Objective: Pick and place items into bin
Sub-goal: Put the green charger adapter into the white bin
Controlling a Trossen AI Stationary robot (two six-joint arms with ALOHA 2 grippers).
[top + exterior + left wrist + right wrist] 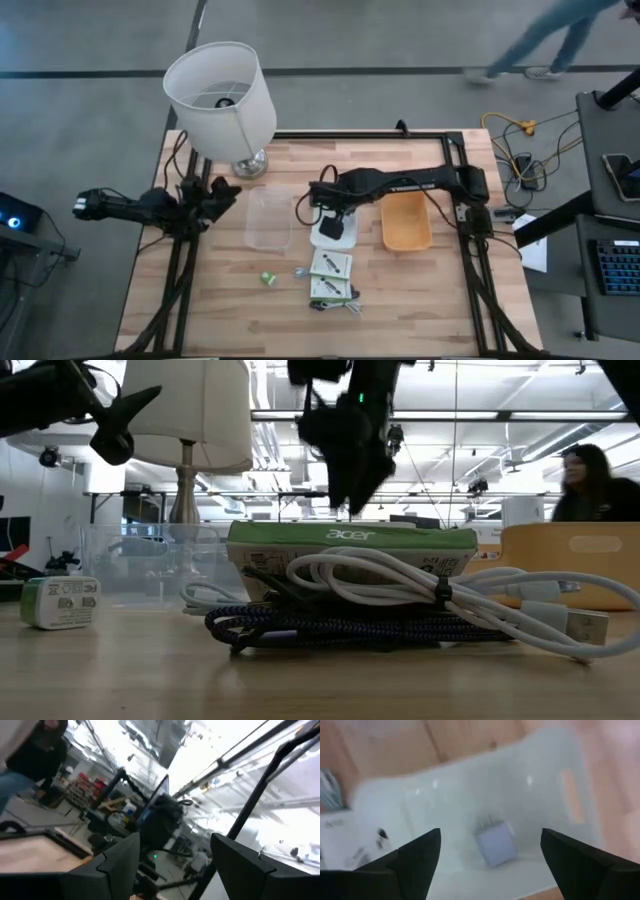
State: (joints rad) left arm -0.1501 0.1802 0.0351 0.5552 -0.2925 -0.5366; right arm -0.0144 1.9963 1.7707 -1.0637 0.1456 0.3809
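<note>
Pale wooden slat table [200,300] on grey concrete floor; open workshop beyond, one person walking past behind the table's far side. One white-shaded lamp [220,90] at the rear left. Two containers: clear plastic bin [268,218], tan shallow tray [406,222]. One white oblong tray [333,232] holding a grey-blue cube [494,845]. Two white flat packets with green-dark print [331,276], coiled white and dark cables [400,605] beside them, one tiny green piece [268,278]. Right gripper [490,855] hovers over the cube, fingers spread, empty. Left gripper [172,865] raised at the left edge, fingers spread
</note>
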